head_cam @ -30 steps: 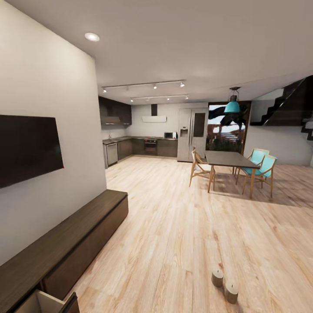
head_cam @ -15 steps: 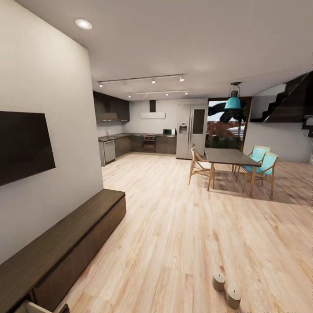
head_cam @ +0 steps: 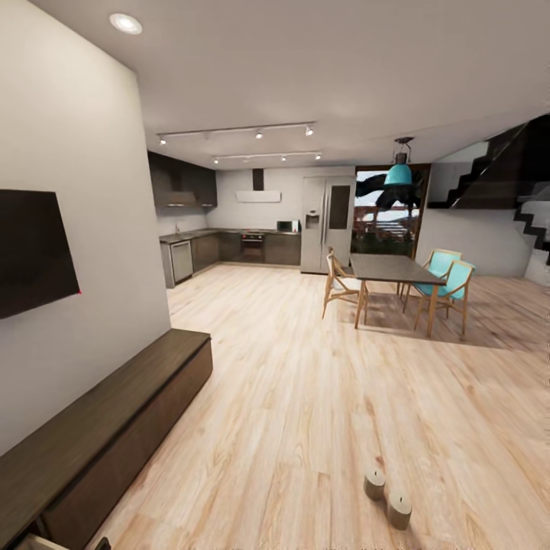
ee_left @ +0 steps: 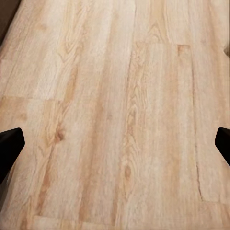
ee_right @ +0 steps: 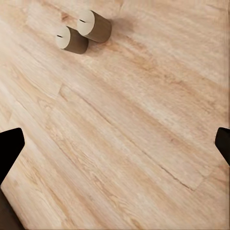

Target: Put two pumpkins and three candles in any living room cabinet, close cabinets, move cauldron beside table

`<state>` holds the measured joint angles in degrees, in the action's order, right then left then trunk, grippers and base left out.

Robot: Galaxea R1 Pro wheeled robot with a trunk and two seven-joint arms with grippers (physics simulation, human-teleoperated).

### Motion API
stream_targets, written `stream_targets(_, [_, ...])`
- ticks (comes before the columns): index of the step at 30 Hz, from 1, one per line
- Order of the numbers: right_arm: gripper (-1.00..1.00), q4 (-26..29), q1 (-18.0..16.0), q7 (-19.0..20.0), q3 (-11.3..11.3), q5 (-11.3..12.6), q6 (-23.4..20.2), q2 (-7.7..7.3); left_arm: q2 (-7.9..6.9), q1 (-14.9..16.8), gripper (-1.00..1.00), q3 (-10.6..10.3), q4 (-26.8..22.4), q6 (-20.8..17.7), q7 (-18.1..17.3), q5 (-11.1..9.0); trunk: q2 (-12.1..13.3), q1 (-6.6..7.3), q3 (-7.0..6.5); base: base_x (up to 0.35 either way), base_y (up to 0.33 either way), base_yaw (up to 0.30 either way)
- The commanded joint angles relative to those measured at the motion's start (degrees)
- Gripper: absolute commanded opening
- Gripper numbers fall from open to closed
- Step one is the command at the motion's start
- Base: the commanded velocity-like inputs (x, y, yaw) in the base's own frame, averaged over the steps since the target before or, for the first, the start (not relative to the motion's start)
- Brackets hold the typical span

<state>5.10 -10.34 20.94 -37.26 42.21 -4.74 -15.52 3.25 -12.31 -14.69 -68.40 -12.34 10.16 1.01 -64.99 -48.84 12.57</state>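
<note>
Candles (head_cam: 386,498) stand touching on the floor (head_cam: 305,412). Both claws gape empty. Best lower the right claw (ee_right: 115,139) squarely over one.

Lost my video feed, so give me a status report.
Left gripper open, right gripper open, both empty. Two candles upright on floor. Cabinet at left.

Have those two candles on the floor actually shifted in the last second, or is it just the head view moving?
No. The two candles keep their spacing and their spot on the floor planks; the cabinet and dining table slid across the picture with them, so the camera moved.
</note>
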Motion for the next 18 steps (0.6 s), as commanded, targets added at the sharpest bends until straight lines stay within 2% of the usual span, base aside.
stream_targets(1, [1.00, 0.0, 0.0, 0.2, 0.0, 0.6, -0.4, 0.00, -0.01, 0.0, 1.00, -0.1, -0.1, -0.3, 0.3, 0.1, 0.0, 0.00, 0.16, 0.001, 0.000, -0.111])
stream_targets(18, [1.00, -0.1, 0.3, 0.1, 0.0, 0.6, -0.4, -0.04, -0.08, 0.0, 1.00, -0.1, -0.2, -0.3, 0.4, 0.1, 0.0, 0.00, 1.75, 0.000, 0.000, -0.113])
